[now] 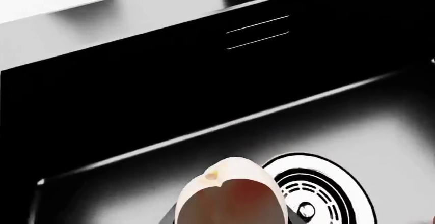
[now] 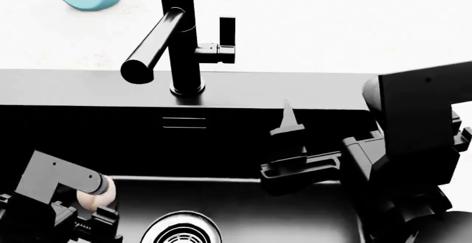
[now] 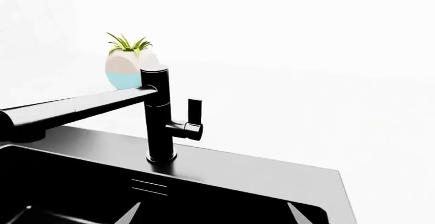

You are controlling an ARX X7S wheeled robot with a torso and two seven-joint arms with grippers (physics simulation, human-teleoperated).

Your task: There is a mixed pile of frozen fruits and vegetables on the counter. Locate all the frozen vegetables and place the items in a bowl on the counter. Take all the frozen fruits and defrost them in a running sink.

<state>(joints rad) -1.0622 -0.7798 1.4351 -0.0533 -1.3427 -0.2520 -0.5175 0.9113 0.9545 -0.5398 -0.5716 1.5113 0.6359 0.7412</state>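
A pale, reddish frozen fruit [image 1: 231, 196] is held clenched in the left tool [image 2: 92, 210], low inside the sink [image 2: 295, 221] beside the drain [image 2: 181, 233]. It is best released gently there. The right tool [image 2: 295, 160] is seen spread, empty, to the right of the faucet [image 2: 181, 38].

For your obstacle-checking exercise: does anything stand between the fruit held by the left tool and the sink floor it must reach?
Nothing visible. The fruit hangs over the bare sink floor, beside the drain. The faucet spout is well apart.
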